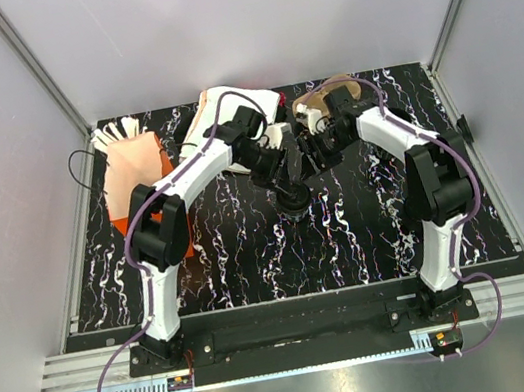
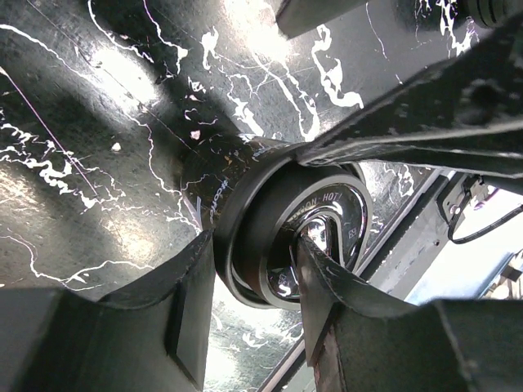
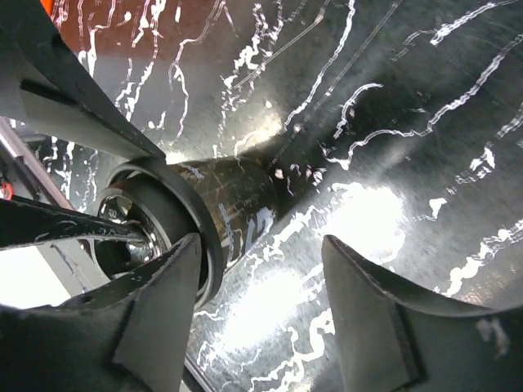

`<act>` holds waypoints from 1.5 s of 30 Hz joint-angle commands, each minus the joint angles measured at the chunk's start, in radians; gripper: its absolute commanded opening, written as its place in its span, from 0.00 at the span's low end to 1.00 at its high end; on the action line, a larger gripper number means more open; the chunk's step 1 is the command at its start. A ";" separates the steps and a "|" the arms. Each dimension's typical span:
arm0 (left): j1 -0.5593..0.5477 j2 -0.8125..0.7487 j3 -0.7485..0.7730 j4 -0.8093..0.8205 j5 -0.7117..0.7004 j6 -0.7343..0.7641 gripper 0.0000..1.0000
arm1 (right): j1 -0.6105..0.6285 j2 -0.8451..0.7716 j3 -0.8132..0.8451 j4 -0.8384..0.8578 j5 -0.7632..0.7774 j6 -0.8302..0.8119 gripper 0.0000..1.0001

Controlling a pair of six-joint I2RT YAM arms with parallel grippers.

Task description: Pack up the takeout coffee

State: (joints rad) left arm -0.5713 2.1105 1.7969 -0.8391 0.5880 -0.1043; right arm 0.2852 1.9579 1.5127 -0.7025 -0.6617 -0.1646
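Note:
The takeout coffee [image 1: 294, 199] is a small black lidded cup standing on the black marbled table [image 1: 251, 249] at mid-table. In the left wrist view the cup [image 2: 233, 184] fills the centre. My left gripper [image 2: 253, 245] [image 1: 285, 178] straddles the lid's rim: one finger rests in the lid's glossy hollow, the other against the outer wall. My right gripper [image 3: 261, 245] [image 1: 311, 161] is wide open just right of the cup [image 3: 237, 204], its left finger overlapping the lid edge, with only table between its jaws. The left gripper's fingers [image 3: 73, 90] also show in the right wrist view.
A brown cardboard cup tray [image 1: 328, 98] lies at the back behind the right arm. A white bag [image 1: 221, 110] lies at the back centre. A pink cup with wooden stirrers [image 1: 125, 157] and something orange sit at the back left.

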 commanded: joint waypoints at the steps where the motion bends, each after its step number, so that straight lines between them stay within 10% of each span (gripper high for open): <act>1: -0.002 0.060 0.039 0.017 -0.185 0.055 0.44 | -0.015 -0.099 0.072 -0.069 0.039 0.002 0.69; 20: 0.022 0.006 0.222 -0.069 -0.126 0.054 0.88 | -0.047 -0.300 0.066 -0.120 0.068 -0.015 0.84; 45: 0.192 -0.334 0.522 -0.051 0.082 0.133 0.99 | 0.040 -0.442 0.067 -0.147 0.250 -0.164 0.89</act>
State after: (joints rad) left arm -0.4046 1.9396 2.2665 -0.9474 0.6540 -0.0322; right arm 0.2752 1.5612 1.5555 -0.8398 -0.4843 -0.2733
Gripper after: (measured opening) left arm 0.987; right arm 0.885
